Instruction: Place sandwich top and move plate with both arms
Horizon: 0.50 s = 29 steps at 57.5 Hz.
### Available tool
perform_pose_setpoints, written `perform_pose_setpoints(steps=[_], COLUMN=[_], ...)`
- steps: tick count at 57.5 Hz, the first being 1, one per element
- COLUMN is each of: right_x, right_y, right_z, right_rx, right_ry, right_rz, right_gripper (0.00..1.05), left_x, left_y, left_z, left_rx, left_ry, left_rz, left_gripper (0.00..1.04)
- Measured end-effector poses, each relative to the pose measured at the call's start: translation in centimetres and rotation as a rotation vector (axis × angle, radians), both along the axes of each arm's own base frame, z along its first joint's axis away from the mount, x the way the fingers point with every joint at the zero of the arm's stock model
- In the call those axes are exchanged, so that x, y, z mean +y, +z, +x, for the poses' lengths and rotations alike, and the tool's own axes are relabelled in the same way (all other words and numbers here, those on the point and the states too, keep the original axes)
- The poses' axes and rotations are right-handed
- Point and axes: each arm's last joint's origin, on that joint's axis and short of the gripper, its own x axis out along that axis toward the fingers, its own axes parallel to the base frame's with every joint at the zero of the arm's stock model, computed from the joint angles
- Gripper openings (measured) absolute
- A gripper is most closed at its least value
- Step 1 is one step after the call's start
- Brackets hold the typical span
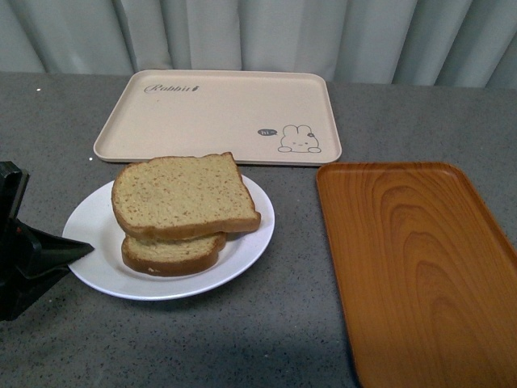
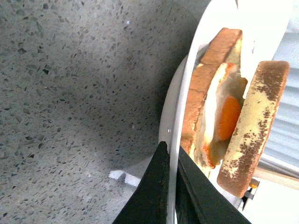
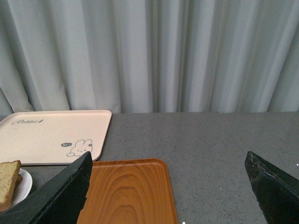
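As it rests on the plate (image 1: 97,267), the sandwich top (image 1: 182,194) looks tan.

Grey curtain (image 1: 242,32) behind speckled grey tbl (image 1: 283,323)

The sandwich top (image 1: 182,194) is tan with darker flecks and a brown crust, and the lower slice (image 1: 174,252) matches it. Between them the fried egg (image 2: 227,116) shows white around an orange yolk. The plate (image 1: 97,242) is plain white. The beige tray (image 1: 218,113) carries a small rabbit drawing and dark lettering, and the orange tray (image 1: 420,259) has wood grain. The table (image 1: 266,339) is speckled grey, the curtain (image 1: 242,32) pale grey-white, and the left end effector (image 2: 171,148) black.
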Motion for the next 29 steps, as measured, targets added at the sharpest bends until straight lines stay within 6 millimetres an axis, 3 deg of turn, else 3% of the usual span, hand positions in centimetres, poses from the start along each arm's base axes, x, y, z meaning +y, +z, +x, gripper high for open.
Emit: perform_pose_setpoints(steps=[17,29], right_x=[0.0,0.0], right_y=[0.0,0.0], right_z=[0.0,0.0], right_rx=[0.000,0.000], right_ry=[0.000,0.000], right_rz=[0.000,0.000], right_gripper=[0.96,0.96], left_x=[0.6,0.0], left_y=[2.5,3.7], left_z=[0.9,4.0], left_rx=[-0.144,-0.193], left_ry=[0.047,0.102], left_rz=[-0.124,-0.118], left_gripper=[0.04,0.04])
